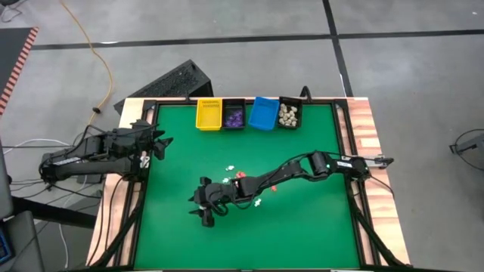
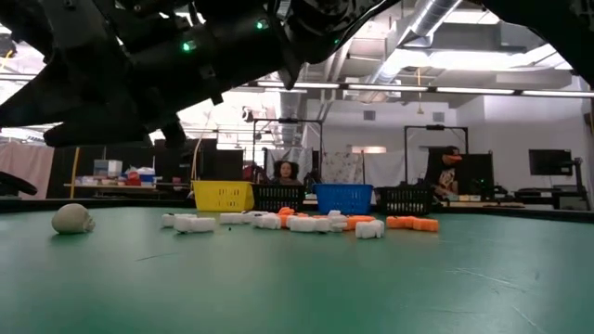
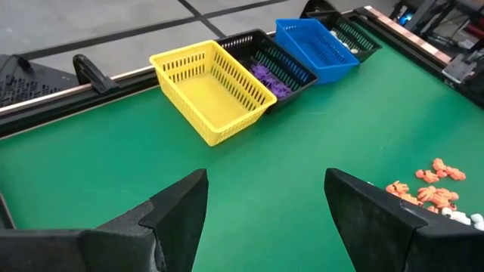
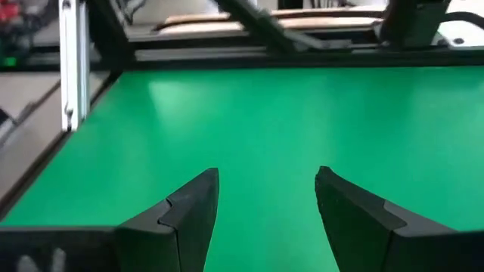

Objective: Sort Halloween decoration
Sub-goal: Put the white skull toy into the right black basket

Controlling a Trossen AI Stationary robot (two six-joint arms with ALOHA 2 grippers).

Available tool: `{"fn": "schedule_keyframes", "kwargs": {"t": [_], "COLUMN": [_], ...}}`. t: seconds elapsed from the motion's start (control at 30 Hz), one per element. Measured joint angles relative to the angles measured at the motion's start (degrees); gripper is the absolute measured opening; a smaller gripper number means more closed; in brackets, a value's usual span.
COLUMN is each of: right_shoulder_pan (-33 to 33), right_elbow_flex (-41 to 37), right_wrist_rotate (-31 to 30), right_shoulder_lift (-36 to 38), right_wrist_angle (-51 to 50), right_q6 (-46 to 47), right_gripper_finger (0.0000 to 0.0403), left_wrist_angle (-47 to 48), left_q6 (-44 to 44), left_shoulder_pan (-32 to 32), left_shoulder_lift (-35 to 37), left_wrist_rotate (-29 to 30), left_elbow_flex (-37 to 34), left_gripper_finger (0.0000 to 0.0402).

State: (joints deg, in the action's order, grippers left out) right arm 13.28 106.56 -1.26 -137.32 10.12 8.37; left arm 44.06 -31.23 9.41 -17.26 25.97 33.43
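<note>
The Halloween decoration pieces lie loose on the green table (image 1: 302, 234): white and orange-red ones (image 1: 240, 175) near its middle, seen in the low view as a row (image 2: 306, 223), with a cream piece (image 2: 71, 218) apart from them. My right gripper (image 1: 200, 208) reaches past them toward the table's left side, a little above the cloth, open, with nothing between its fingers (image 4: 266, 204). My left gripper (image 1: 162, 143) waits open at the table's left edge (image 3: 265, 204), with orange pieces (image 3: 427, 189) ahead of it.
Along the far edge stand a yellow bin (image 1: 209, 113), a black bin with purple pieces (image 1: 233, 115), a blue bin (image 1: 263, 113) and a black bin with cream pieces (image 1: 288, 113). My right arm (image 1: 302, 168) lies across the table's middle. A raised frame (image 1: 349, 143) borders the table.
</note>
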Motion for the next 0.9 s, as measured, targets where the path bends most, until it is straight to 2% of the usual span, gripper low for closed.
{"fn": "schedule_keyframes", "kwargs": {"t": [0.2, 0.37, 0.9], "right_shoulder_pan": [1.3, 1.4, 0.4], "right_elbow_flex": [0.1, -0.1, 0.3], "right_wrist_rotate": [2.5, -0.1, -0.9], "right_shoulder_lift": [-0.4, -1.6, -6.7], "right_wrist_angle": [-1.6, -4.2, -5.4], "right_q6": [-5.0, -5.0, 3.5], "right_gripper_finger": [0.0244, 0.0244, 0.0243], "left_wrist_angle": [0.0, 0.0, 0.0], "left_q6": [-0.1, -0.1, -0.1], "left_shoulder_pan": [0.0, 0.0, 0.0], "left_shoulder_lift": [0.0, 0.0, 0.0], "left_wrist_rotate": [0.1, 0.2, 0.2], "left_elbow_flex": [0.0, 0.0, 0.0], "left_gripper_finger": [0.0256, 0.0256, 0.0256]}}
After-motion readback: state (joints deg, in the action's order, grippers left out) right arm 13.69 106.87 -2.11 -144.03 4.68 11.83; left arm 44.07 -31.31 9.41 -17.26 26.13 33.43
